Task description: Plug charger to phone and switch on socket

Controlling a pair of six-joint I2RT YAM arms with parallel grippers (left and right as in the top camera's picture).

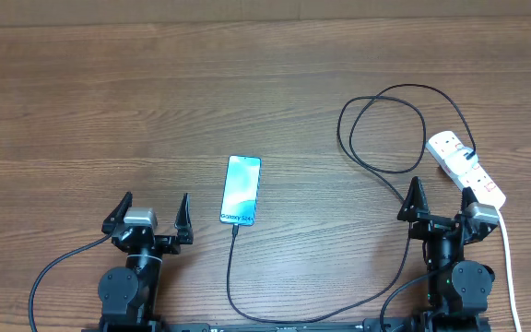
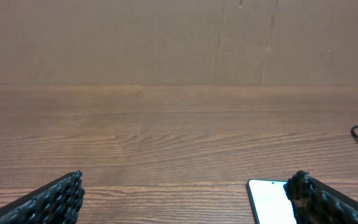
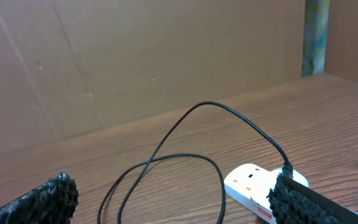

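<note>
with left jaws and right jaws both spread wide and empty at the desk's (image 1: 109, 111) near edge, and the charger (image 1: 228, 272) seemingly meeting the near end of the phone (image 1: 241, 190) mid-desk, the right jaws should press a switch on the socket (image 1: 466, 169) just ahead squarely, without shoving the strip.

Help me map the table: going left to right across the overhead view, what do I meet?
Left gripper → phone → socket. The charger and right gripper overlap others sideways, so they're left out.
</note>
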